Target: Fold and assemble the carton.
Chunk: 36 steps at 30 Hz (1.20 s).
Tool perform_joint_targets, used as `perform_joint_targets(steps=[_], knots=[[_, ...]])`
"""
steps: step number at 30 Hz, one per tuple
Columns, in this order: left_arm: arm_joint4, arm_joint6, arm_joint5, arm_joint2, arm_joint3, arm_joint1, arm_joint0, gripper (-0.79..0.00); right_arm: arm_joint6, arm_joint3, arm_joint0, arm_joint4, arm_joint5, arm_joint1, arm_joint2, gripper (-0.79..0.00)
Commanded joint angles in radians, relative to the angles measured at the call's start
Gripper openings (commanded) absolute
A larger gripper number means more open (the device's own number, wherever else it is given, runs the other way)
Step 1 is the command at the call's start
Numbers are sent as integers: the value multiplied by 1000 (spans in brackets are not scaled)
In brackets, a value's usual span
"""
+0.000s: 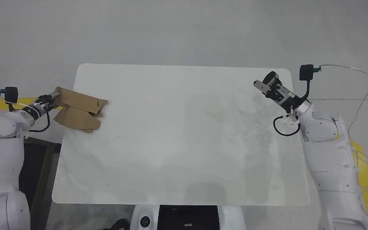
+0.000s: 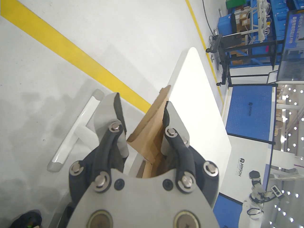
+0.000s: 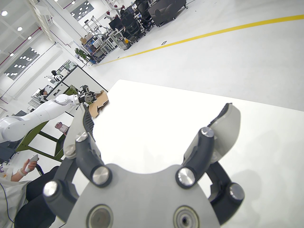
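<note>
**A:** Top view first. Where is the carton (image 1: 80,104), and why there?

**B:** At the left rim of the table (image 1: 184,149), one corner out over the edge. Probably kept so for an easy side grasp by the left gripper (image 1: 53,101). Right gripper (image 1: 265,80) well apart, over the far right part, likely waiting.

**A:** Left wrist view: really gripped?

**B:** Fingers (image 2: 169,113) narrowed on the cardboard from both sides; still closing, not yet clamped. Matt brown board, creased, layers folded thin, edges a little ragged.

**A:** And right wrist view?

**B:** Spread wide, holding nothing, above a smooth white tabletop with rounded corners. Far across, the same carton at the other arm, judged not yet assembled.
</note>
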Motion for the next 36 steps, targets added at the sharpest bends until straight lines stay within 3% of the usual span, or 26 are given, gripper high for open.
perform_joint_targets(steps=[1,11,18,27,36], knots=[[-30,-11,2,-6,-1,-1,-6,-785,0,0,0,0,0,0,0,0],[-162,-73,8,-45,-59,5,-33,-785,0,0,0,0,0,0,0,0],[-236,-114,-36,-28,-174,-2,-50,-785,0,0,0,0,0,0,0,0],[-311,-136,-29,73,-277,-37,-94,-785,0,0,0,0,0,0,0,0],[-367,-139,-38,205,-304,-83,-192,-785,0,0,0,0,0,0,0,0]])
